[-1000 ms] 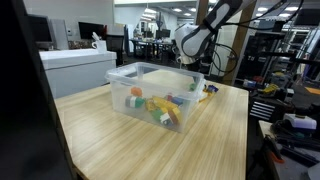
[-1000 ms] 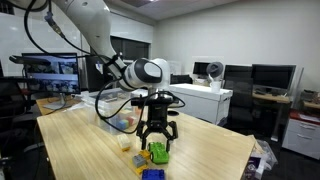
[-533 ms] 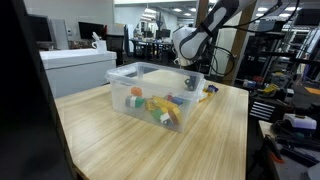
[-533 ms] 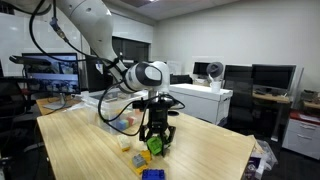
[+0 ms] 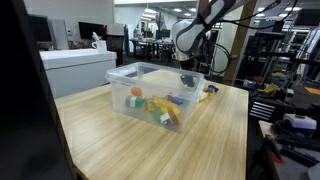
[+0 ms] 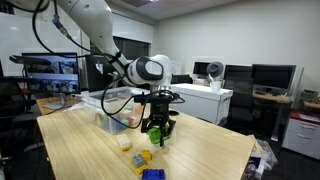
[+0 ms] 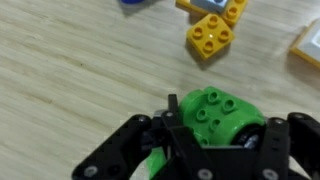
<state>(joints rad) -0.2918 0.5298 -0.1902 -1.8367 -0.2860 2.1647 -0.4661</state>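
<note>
green block [image 7: 215, 112] | gripped in end effector [image 6: 158, 132], jaws closed on its sides | held above bench [image 6: 80, 140], yellow block [image 7: 210, 35] lying nearby | advice: firm centred squeeze, lift straight, avoid tilt

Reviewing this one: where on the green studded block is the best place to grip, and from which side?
Across its two opposite sides, from straight above, as the gripper does here. The green block has its studs facing up toward the wrist camera, which leaves the smoother sides to clamp on. The jaws are shut on it.
</note>
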